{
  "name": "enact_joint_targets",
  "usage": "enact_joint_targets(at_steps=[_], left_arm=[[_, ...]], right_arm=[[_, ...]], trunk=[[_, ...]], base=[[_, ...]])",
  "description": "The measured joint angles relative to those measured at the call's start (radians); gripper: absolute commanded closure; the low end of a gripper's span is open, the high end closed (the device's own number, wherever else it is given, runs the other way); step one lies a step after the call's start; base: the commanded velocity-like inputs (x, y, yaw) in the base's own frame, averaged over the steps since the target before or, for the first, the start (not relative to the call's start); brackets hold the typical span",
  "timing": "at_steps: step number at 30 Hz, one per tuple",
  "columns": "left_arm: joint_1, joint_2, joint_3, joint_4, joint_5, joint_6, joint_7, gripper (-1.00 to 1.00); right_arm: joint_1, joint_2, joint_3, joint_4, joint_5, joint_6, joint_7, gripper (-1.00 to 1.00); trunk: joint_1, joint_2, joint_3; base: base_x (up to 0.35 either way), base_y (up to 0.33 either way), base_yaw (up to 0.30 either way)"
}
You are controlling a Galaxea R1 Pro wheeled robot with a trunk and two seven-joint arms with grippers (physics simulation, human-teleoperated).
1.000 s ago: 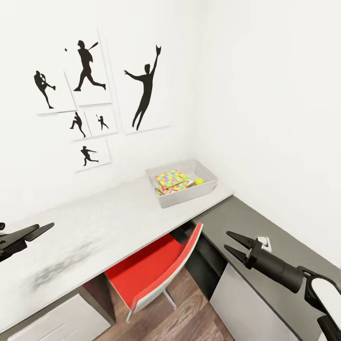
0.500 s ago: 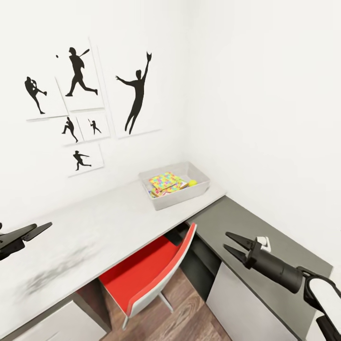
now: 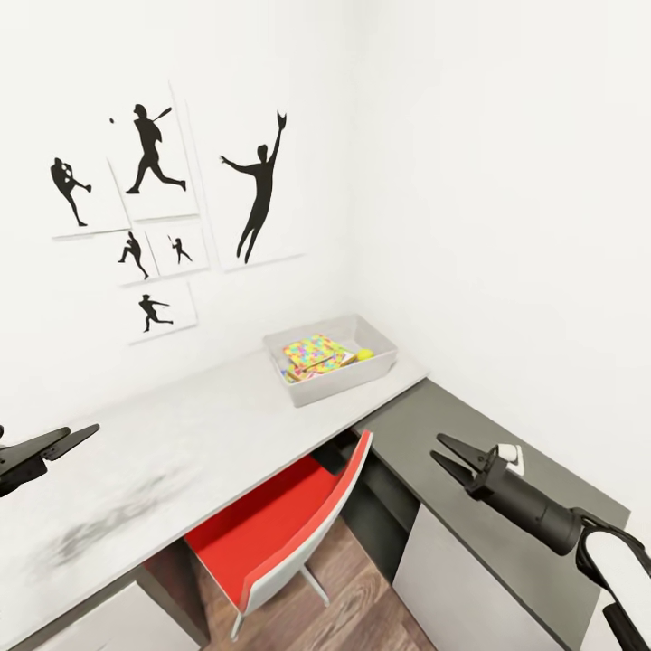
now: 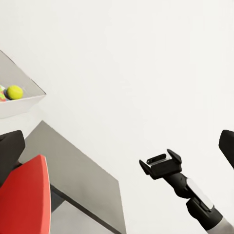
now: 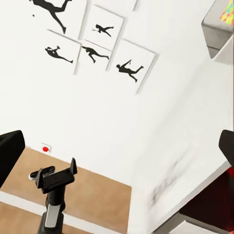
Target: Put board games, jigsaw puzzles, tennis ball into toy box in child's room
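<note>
The toy box (image 3: pixel 336 386), a pale grey tray, stands at the far right end of the table (image 3: pixel 208 425), against the wall corner. A multicoloured jigsaw puzzle (image 3: pixel 310 352) lies on top inside it, with the tennis ball (image 3: pixel 364 355) beside it. The left wrist view catches the ball (image 4: pixel 14 92) inside the box (image 4: pixel 27 100). No board game can be made out, and the bed is out of view. My left gripper (image 3: pixel 77 435) hovers open and empty over the table's near left end. My right gripper (image 3: pixel 438 448) hangs open and empty over the dark grey cabinet, well short of the box.
A red chair (image 3: pixel 271 533) is tucked under the table between the arms. The dark-grey-topped cabinet (image 3: pixel 470 434) with a white front runs along the right wall. Baseball silhouette posters (image 3: pixel 163 208) hang above the table. Wood-plank floor (image 3: pixel 334 597) shows below the chair.
The whole picture has shifted a little to the left, so the camera moved. Both grippers keep their pose and stay open and empty.
</note>
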Motion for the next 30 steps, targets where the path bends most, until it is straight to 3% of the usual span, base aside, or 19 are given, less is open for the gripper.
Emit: enact_joint_targets(at_steps=[5, 24, 30], left_arm=[[0.0, 0.0, 0.0, 0.0, 0.0, 0.0, 0.0, -1.0], [0.0, 0.002, 0.006, -0.001, 0.0, 0.0, 0.0, -1.0], [0.0, 0.002, 0.007, 0.0, 0.0, 0.0, 0.0, -1.0]], right_arm=[[0.0, 0.001, 0.0, 0.0, 0.028, -0.003, 0.022, -1.0], [0.0, 0.001, 0.002, -0.001, 0.034, -0.01, 0.026, -1.0], [0.0, 0.001, 0.002, -0.001, 0.034, -0.01, 0.025, -1.0]], trunk=[[0.0, 0.0, 0.008], [0.0, 0.0, 0.034], [0.0, 0.0, 0.035]], base=[[-0.088, 0.0, 0.0], [-0.195, 0.025, -0.001], [-0.095, 0.107, -0.183]])
